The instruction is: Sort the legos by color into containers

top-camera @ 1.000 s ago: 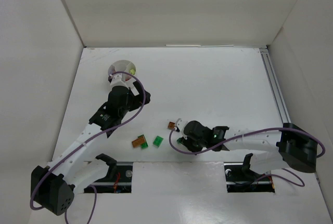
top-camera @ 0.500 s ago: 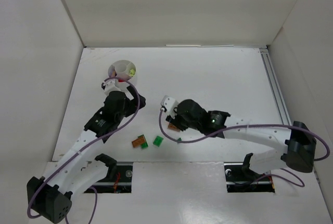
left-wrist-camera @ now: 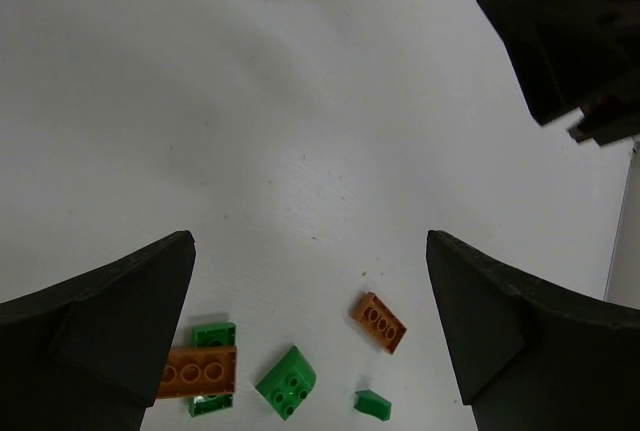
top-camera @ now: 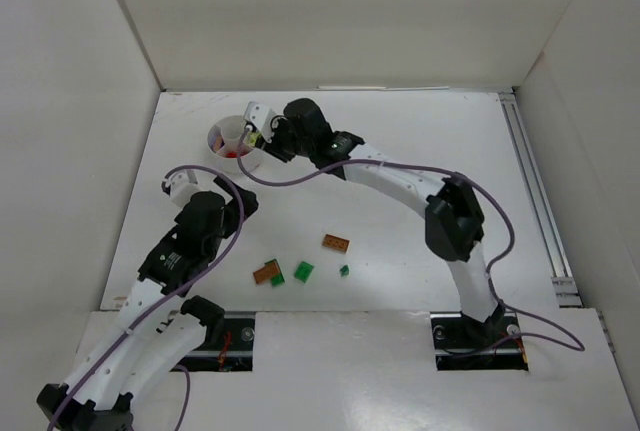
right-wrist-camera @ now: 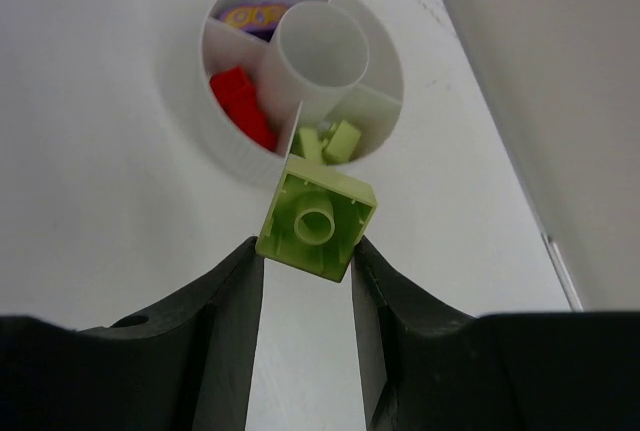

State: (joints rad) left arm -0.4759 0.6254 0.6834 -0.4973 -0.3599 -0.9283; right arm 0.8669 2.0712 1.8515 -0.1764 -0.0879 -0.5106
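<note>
The right arm, a second ago low over the near middle of the table (top-camera: pixel 420 151), is now reaching across to the far left, while the left arm is sitting drawn back from the dish (right-wrist-camera: pixel 222 151) toward the near edge. Furthest left, the left tool (left-wrist-camera: pixel 308 251) is hanging with its fingers spread wide and gripping nothing, over bare table between the dish and the loose bricks. The dish is standing near the far left corner, carrying red bricks (right-wrist-camera: pixel 243 106) in one wedge, a lilac piece (right-wrist-camera: pixel 255 17) in the next, and small yellow-green pieces (right-wrist-camera: pixel 335 141) in the wedge nearest the right tool (right-wrist-camera: pixel 305 248). That tool is hovering at the dish's rim, pinching a yellow-green brick (right-wrist-camera: pixel 318 216) by two opposite sides, its hollow underside facing the wrist camera. Further right, on the near table, an orange brick (top-camera: pixel 265 273) touching a green piece, a curved green brick (top-camera: pixel 304 271), a second orange brick (top-camera: pixel 336 243) and a tiny dark green piece (top-camera: pixel 343 270) are lying well apart from the dish.
</note>
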